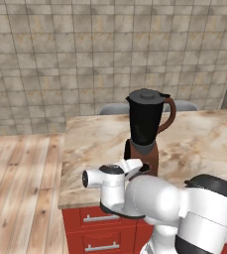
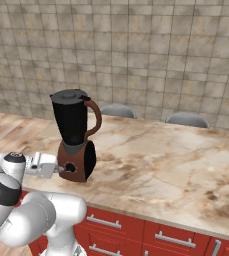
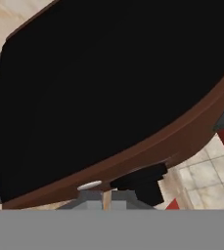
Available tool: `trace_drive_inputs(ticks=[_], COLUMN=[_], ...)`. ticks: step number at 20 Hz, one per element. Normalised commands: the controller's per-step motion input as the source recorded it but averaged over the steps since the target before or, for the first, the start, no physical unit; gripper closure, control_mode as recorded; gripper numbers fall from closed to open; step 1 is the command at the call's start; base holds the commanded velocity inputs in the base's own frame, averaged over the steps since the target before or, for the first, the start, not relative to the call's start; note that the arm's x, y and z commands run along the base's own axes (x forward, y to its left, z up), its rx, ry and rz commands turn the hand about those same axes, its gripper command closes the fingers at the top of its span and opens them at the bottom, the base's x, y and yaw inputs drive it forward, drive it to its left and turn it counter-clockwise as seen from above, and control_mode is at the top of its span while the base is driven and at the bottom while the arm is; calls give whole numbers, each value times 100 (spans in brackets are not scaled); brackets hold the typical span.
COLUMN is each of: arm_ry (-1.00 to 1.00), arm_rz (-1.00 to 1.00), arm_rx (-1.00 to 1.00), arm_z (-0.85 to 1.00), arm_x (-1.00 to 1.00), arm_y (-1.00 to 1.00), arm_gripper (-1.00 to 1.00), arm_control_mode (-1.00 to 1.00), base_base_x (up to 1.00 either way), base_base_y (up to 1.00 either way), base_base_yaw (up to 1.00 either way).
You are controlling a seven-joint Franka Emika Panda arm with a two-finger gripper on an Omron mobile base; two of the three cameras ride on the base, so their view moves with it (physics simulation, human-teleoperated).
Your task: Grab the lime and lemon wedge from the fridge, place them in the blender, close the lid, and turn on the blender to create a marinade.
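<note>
Marble-patterned stone formed the bench point(image 1: 199, 144) you faced, smooth and beige with brown veins, above red cabinets point(image 2: 161, 239) with silver handles. One blender point(image 1: 145, 130) stood near its front edge: a brown base with a round dark knob point(image 2: 70, 167), a tall black jug and a curved brown handle. One dark grey round lid point(image 1: 146, 94) sat on the jug. Your gripper point(image 2: 61, 169) was closed, its tips at the knob. Two grey chair backs point(image 2: 187, 119) stood behind the bench, before a tiled wall.

blender point(image 2: 76, 137) blocking straight ahead, bare counter point(image 2: 176, 170) open to its right, lid point(image 1: 145, 95) capping jug
</note>
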Motion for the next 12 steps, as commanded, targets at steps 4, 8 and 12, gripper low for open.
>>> trace_drive_inputs(ticks=[4, 8, 12], arm_ry=[0, -1, -7], arm_rz=[0, 0, 0], arm_rx=[0, 0, -3], arm_z=[3, 2, 14], arm_x=[0, 0, 0], arm_y=[0, 0, 11], arm_gripper=[100, 100, 100], arm_control_mode=[-100, -100, -100], base_base_x=[0, 0, 0], base_base_y=[0, 0, 0], base_base_yaw=[0, 0, 0])
